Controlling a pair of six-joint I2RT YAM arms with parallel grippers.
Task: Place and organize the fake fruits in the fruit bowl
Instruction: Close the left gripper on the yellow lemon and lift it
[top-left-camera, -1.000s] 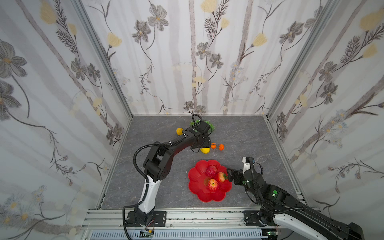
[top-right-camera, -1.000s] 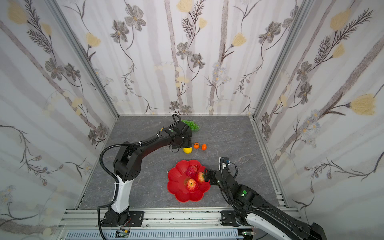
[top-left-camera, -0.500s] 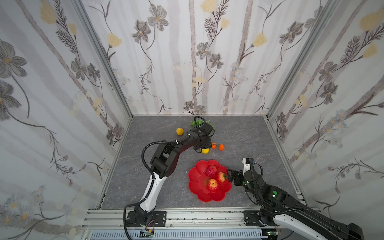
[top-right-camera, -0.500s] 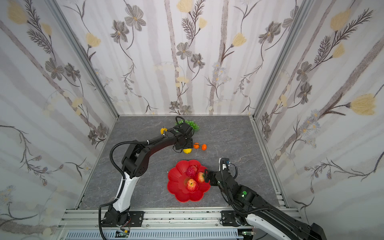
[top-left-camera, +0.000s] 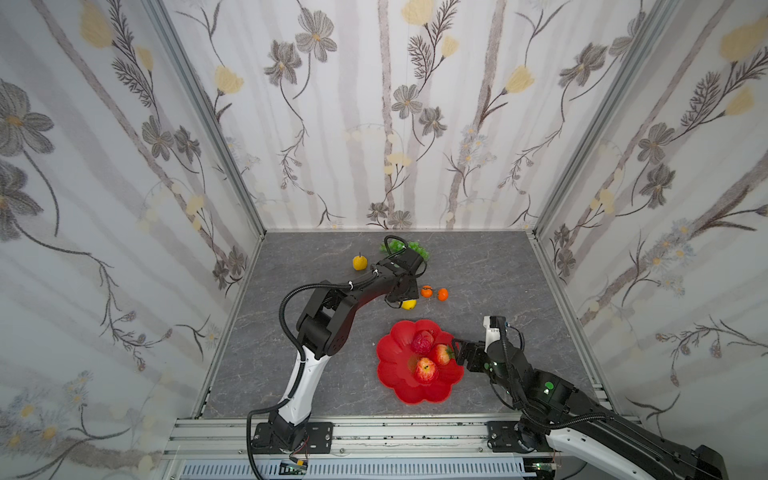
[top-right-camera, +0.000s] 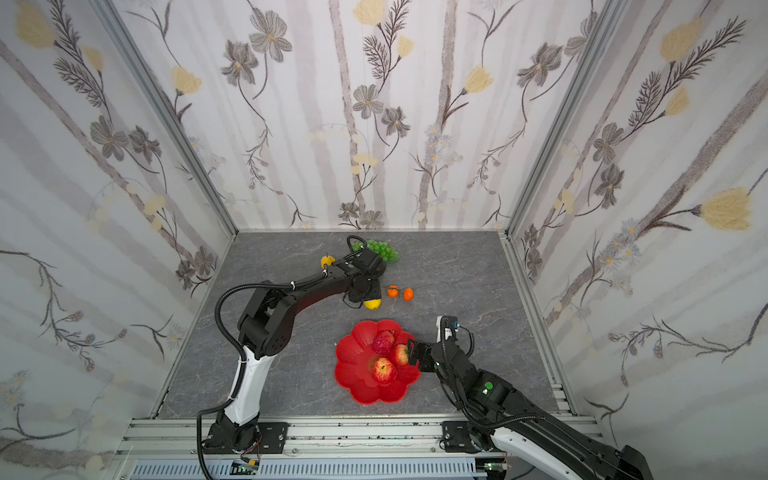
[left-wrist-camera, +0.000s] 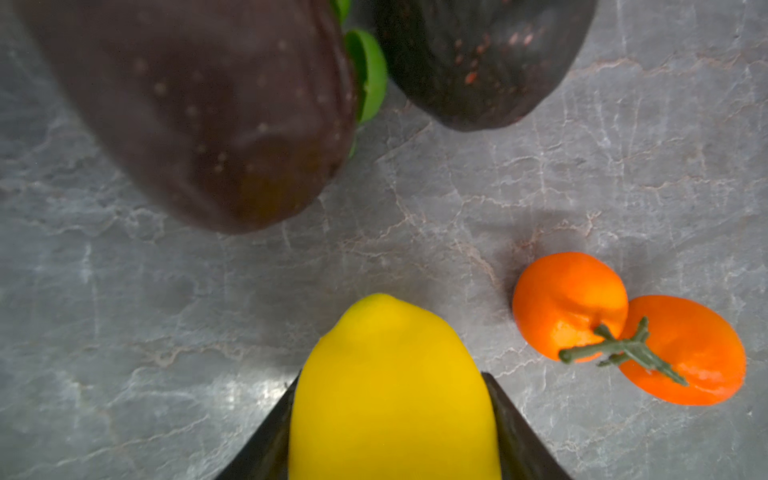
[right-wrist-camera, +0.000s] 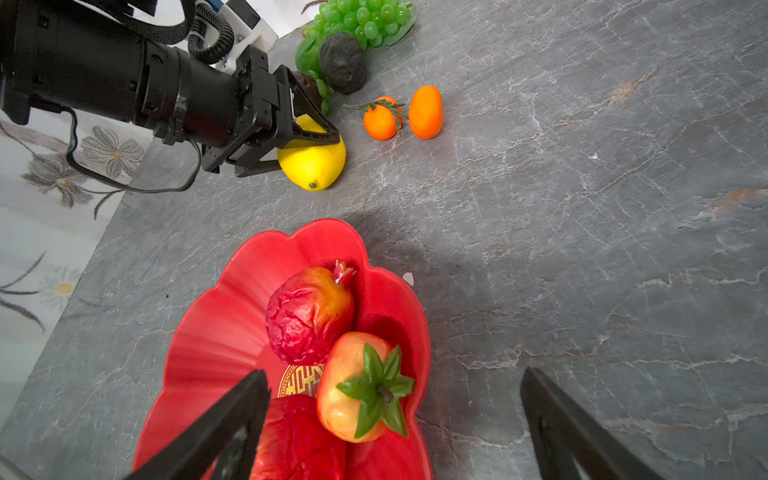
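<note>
left claw (right-wrist-camera: 311, 149) clamps the glossy yellow plastic lemon (left-wrist-camera: 390, 374) beyond the scalloped red plastic bowl (top-left-camera: 391, 362); right claw (right-wrist-camera: 395, 374) gapes at its right rim.

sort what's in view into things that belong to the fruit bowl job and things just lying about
Belongs to the job: fruit bowl, with wrinkled red fruit, apple and persimmon in it; lemon in the left gripper; open right gripper; orange tomatoes, avocados, lime, grapes, pear on the table.

Just lying about: white speck beside the bowl, metal rail, floral walls.
</note>
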